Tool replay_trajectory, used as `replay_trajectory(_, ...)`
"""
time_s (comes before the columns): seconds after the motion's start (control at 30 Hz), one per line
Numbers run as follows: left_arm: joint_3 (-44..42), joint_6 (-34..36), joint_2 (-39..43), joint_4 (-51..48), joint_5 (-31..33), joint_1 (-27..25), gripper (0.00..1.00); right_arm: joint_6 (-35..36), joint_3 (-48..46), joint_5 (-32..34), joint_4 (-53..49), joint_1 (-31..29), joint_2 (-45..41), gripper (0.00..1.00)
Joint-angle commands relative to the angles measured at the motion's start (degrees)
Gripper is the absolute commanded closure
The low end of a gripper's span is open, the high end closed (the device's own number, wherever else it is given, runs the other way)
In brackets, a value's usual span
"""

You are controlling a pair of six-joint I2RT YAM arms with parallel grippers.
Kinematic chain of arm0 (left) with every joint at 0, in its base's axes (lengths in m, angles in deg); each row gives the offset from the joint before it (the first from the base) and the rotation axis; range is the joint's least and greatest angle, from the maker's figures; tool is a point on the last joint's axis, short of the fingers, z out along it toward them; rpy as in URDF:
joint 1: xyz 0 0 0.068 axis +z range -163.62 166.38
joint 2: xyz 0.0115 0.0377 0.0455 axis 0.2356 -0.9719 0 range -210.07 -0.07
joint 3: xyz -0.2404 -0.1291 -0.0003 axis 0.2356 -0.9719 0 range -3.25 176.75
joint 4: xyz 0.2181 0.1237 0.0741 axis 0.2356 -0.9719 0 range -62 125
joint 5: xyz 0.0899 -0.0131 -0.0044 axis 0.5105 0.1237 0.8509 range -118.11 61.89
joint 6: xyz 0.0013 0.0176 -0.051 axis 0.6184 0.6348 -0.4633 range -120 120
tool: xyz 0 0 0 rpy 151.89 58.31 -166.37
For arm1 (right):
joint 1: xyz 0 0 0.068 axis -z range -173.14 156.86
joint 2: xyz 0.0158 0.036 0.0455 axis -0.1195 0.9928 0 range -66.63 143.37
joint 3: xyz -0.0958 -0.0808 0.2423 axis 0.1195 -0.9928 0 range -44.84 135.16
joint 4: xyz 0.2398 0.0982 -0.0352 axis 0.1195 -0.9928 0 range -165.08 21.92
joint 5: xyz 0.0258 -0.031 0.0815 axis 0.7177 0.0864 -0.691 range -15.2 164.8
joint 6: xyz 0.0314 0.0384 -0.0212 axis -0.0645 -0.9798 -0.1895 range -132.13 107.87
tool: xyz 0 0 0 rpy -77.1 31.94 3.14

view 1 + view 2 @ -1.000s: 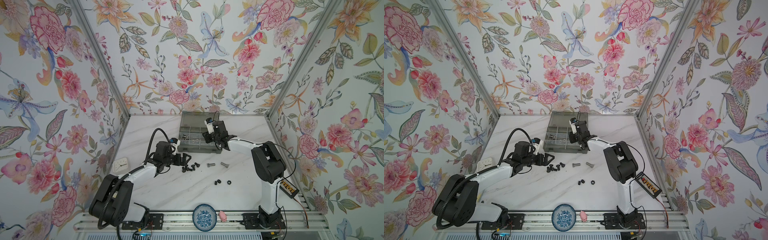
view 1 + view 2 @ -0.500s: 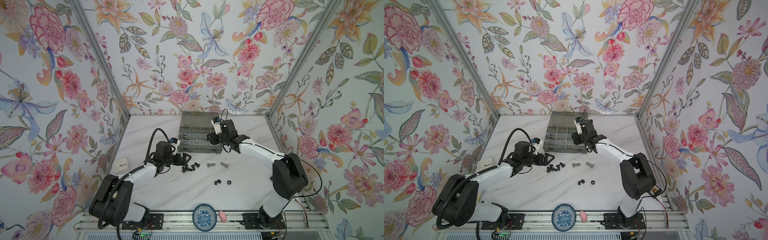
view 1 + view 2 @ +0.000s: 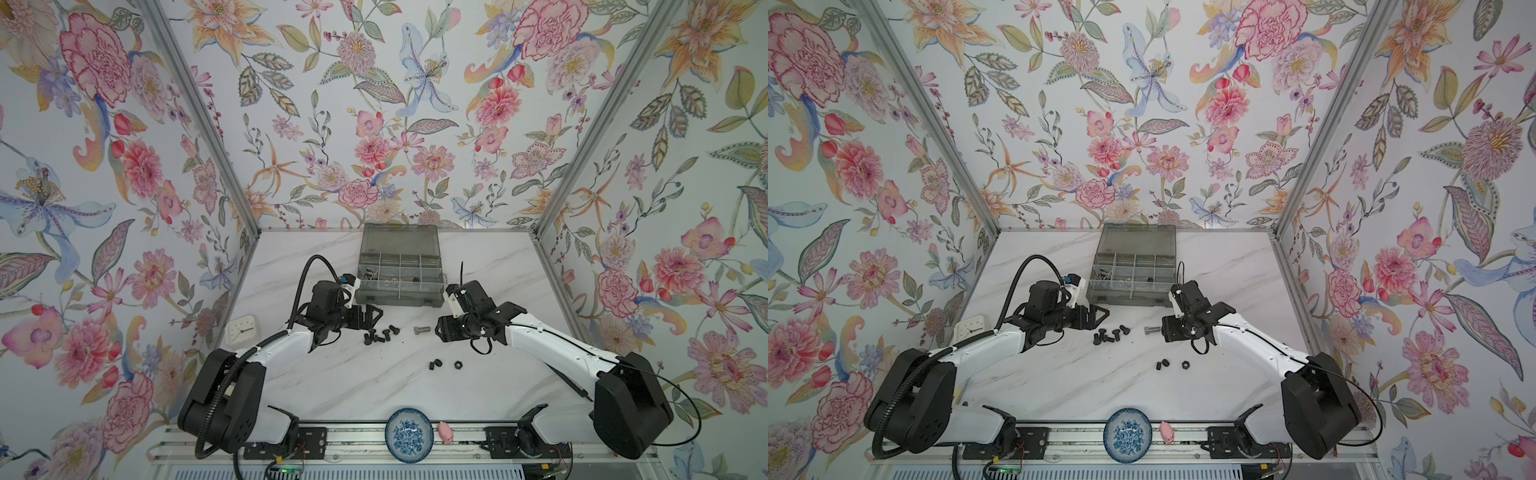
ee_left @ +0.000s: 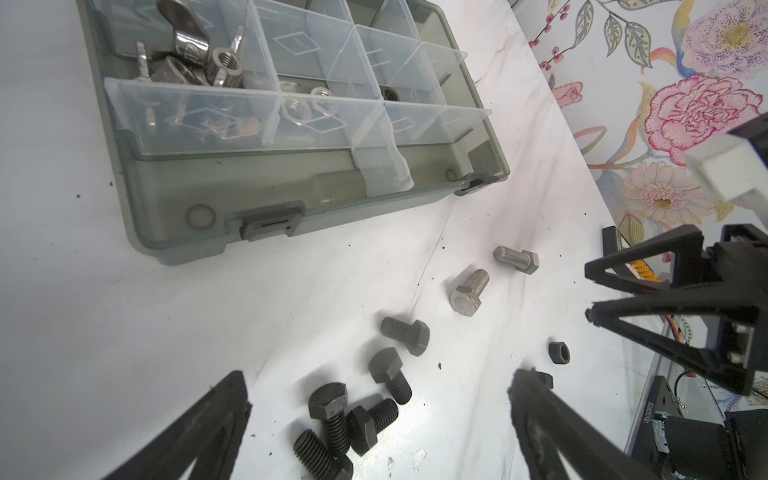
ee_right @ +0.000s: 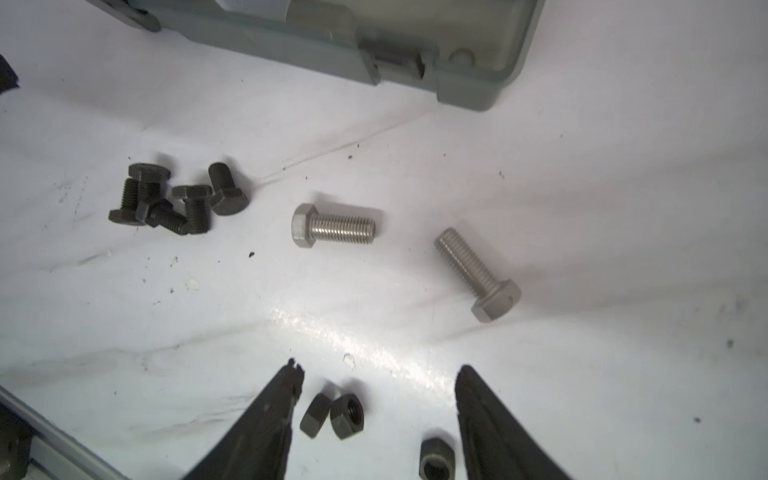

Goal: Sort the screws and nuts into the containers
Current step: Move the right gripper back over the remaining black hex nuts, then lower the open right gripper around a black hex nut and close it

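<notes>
Right hand [image 3: 439, 329] left organizer box [image 3: 399, 300], now by silver screw [image 3: 419, 330].

Blue-and-white bowl [image 3: 409, 434] sits at the front rail [image 3: 353, 446], small pink object [image 3: 446, 432] just beside it; 1 white clock [image 3: 242, 328] lies near the floral wall [image 3: 124, 249].

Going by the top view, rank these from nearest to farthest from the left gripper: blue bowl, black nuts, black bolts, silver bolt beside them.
1. The black bolts, right by the left gripper.
2. The silver bolt, just right of them.
3. The black nuts, farther right and forward.
4. The blue bowl, at the front edge.
</notes>
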Motion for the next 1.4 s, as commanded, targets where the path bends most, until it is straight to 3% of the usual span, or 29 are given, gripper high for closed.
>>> replay_trajectory(0.0,1.88,-0.56,-0.70,-0.75,-0.86,0.70,0.01,-2.92,-1.73,-0.85,-5.14,-1.90,-1.89,0.37)
replay_trajectory(0.3,2.11,-0.70,-0.44,-1.05,-0.97,0.72,0.00,-6.70,-4.58,3.98,-8.90,-3.96,-2.69,0.37)
replay_trajectory(0.67,2.28,-0.54,-0.70,-1.38,-1.03,0.68,0.01,-11.04,-7.17,5.20,-8.89,-3.05,-1.10,0.48)
replay_trajectory(1.37,2.70,-0.60,-1.93,-0.59,-1.74,0.72,0.01,-10.50,-7.88,6.42,-8.88,-3.15,2.26,0.55)
